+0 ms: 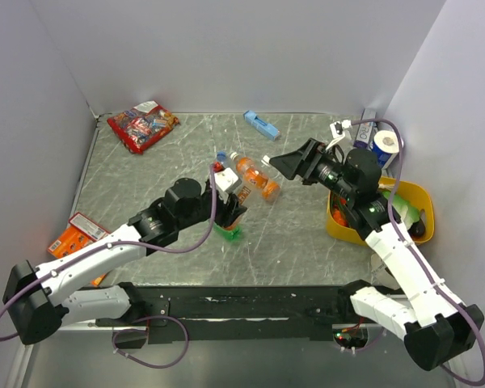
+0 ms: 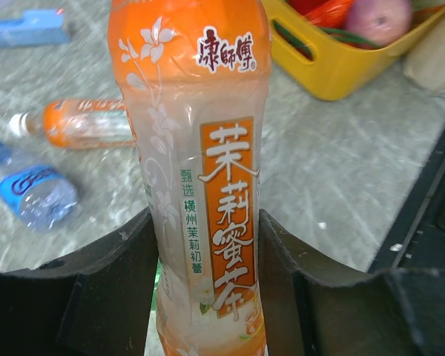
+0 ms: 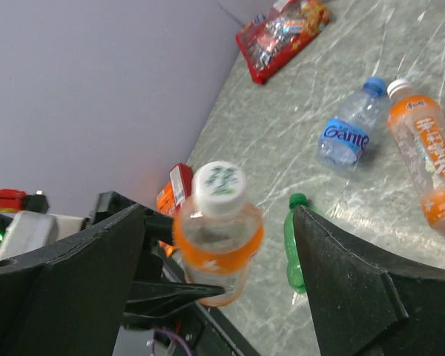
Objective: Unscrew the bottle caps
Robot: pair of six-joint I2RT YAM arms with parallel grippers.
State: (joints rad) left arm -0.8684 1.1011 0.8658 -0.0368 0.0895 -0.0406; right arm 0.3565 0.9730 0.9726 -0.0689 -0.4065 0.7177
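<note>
Marbled table (image 1: 307,234) with snack packet (image 1: 142,125), blue box (image 1: 261,124), yellow bin (image 1: 423,198), lying orange bottle (image 1: 257,179), clear bottle (image 3: 348,133)

Your left wrist view crops the held bottle (image 2: 200,185) top and bottom, green bottle (image 1: 227,233) half hidden beneath it from above, bin (image 2: 341,74) contents blurred.

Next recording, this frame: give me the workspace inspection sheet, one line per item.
Surface: grey marbled table, scuffed.
Job's things: held orange bottle, white cap on; second orange bottle and clear bottle lying capped; green bottle capped, pose unclear.
Clutter: red snack bag, blue box, orange packet, filled yellow bin.
Grippers: left gripper shut on the held orange bottle; right gripper open, either side of the cap without touching.
Cables: purple cable along left arm, another on right.
Surroundings: plain walls on three sides.
</note>
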